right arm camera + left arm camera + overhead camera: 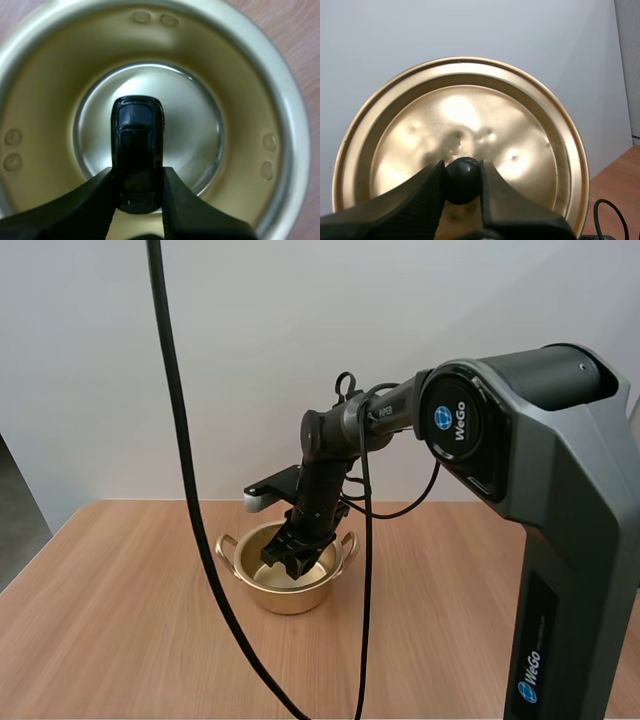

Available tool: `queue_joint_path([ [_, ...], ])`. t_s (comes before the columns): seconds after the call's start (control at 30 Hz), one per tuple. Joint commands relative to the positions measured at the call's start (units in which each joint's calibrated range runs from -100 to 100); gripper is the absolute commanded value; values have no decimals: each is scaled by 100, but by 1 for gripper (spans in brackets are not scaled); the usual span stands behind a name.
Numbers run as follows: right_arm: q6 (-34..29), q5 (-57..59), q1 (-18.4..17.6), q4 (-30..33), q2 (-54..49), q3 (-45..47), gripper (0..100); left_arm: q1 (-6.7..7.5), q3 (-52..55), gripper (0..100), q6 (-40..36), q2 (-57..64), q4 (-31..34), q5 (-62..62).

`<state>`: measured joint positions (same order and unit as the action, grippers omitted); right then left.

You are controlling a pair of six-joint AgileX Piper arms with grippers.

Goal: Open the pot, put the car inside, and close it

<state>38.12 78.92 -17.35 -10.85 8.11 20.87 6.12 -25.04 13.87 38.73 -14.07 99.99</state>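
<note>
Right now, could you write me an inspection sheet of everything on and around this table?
surface: wooden table, the pot standing on it.
job's things: gold pot open; lid off, held by its black knob; black toy car held inside the pot.
clutter: nothing seen.
grippers: left gripper shut on the lid's knob; right gripper shut on the car, down in the pot.
cables: nothing seen lying on the table.
surroundings: white wall behind the table.

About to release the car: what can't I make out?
High view: the right tool and the pot wall hide how deep the car sits.
Right wrist view: looking straight down, whether the car touches the pot floor is unclear.
Left wrist view: the lid, held by the left tool, blocks whatever lies behind it.
</note>
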Motion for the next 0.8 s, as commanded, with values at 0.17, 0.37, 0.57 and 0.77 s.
queue_joint_path([
  [0.17, -11, -224, -1, -3, -4, -6, 81, 3, 1, 0, 0, 6, -8, 1],
  [0.37, -46, -287, -1, -3, -4, -6, 74, 3, 1, 0, 0, 6, -8, 1],
  [0.57, -54, -399, 93, 90, -503, -123, 68, 3, 15, 0, 0, -26, -8, 1],
  [0.77, -276, -714, 1043, 106, -1585, -256, 24, 3, 15, 0, 0, -306, -25, 1],
])
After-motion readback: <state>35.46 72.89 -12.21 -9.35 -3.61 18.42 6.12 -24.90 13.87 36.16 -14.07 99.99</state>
